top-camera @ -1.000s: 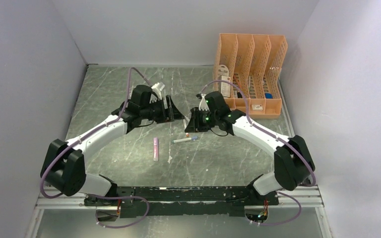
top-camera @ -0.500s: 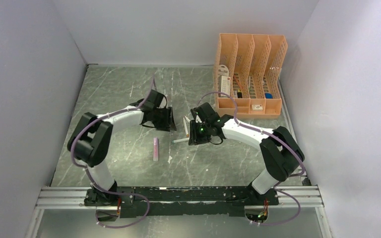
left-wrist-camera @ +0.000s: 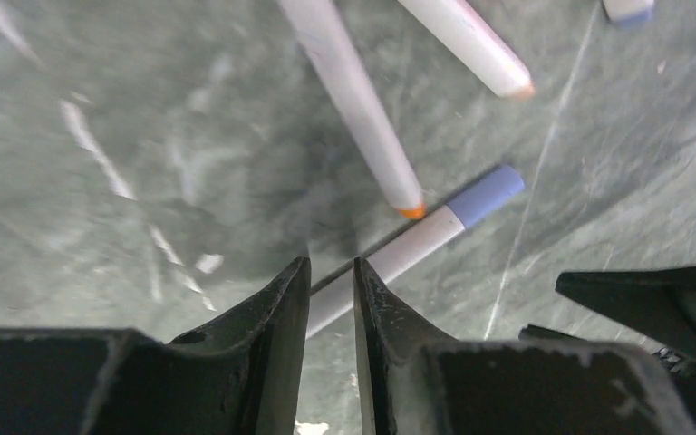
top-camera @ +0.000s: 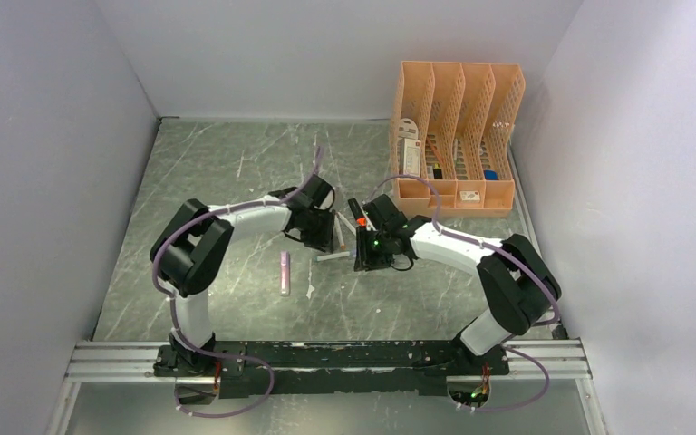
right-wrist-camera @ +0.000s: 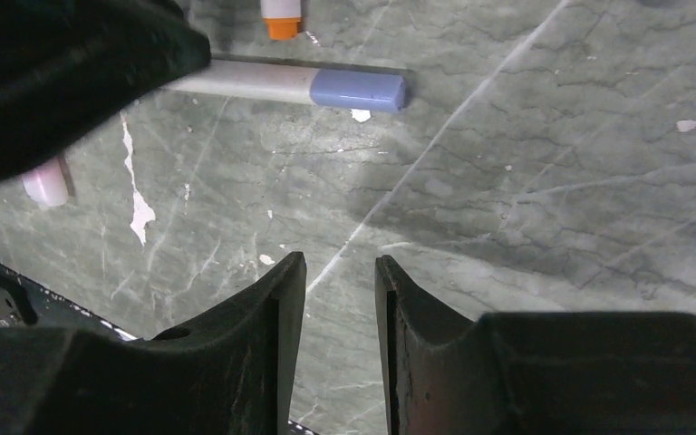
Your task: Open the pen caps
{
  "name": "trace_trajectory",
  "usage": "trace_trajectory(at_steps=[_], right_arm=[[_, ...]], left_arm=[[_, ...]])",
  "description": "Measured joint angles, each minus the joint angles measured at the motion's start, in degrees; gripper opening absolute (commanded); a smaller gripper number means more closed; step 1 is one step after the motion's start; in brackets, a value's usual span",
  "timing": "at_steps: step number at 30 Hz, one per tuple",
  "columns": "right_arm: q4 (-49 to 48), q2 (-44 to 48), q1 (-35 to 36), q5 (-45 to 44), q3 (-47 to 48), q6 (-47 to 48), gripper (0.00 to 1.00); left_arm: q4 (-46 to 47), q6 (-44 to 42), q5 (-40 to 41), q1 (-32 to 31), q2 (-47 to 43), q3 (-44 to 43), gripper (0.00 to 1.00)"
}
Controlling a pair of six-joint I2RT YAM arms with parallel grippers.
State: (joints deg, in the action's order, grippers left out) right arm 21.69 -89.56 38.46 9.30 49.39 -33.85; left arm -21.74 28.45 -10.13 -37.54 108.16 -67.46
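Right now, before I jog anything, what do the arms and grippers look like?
Both the left arm and right arm have white links, bulky black joints and a purple cable looping alongside. A green light glows on the right wrist. The left gripper and right gripper have matte black, tapered fingers.

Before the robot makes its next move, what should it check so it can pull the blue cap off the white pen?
1. Is the slim white plastic pen barrel between the left claw fingers? Ok.
2. Is the left claw squeezing it tight? Cannot tell.
3. Is the short blue plastic cap on the barrel's end? Ok.
4. Is the right claw around the cap? Not ok. Its jaws stand apart over the bare grey marbled table, with the cap ahead of them.
5. Is there room beside the cap? Cannot tell. The orange-tipped white pen ends very close to it.
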Motion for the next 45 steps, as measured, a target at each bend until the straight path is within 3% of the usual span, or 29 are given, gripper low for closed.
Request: trace_trajectory(at_steps=[17, 24, 26, 32, 38, 41, 45], right_arm=[[-0.4, 2.6, -1.1, -0.4, -3.1, -0.2, 0.36], [-0.3, 2.6, -1.1, -1.0, -3.1, -0.3, 0.44], [0.3, 2.8, -1.1, -1.5, -3.1, -0.4, 0.46], [2.4, 4.1, -1.2, -3.7, -3.1, -0.2, 0.48], [4.4, 4.2, -0.8, -5.6, -2.2, -0.1, 0.5], [5.1, 3.1, 0.2, -6.6, -0.4, -0.1, 0.5], [5.7, 0.1, 2.2, -7.7, 2.6, -0.3, 0.51]], left_arm=[[-2.3, 4.9, 3.0, -11.6, -5.7, 6.6, 0.35], [-1.0, 7.2, 2.5, -15.8, -4.4, 5.3, 0.38], [-0.2, 8.1, 2.1, -16.3, -4.1, 5.1, 0.42], [-0.3, 8.9, 1.5, -16.3, -6.1, 5.9, 0.67], [-5.6, 8.4, 2.1, -13.6, -18.6, 8.2, 0.84], [-7.7, 7.7, 2.6, -10.3, -24.4, 8.7, 1.0], [-9.6, 6.2, 2.8, -4.3, -29.3, 10.6, 1.0]])
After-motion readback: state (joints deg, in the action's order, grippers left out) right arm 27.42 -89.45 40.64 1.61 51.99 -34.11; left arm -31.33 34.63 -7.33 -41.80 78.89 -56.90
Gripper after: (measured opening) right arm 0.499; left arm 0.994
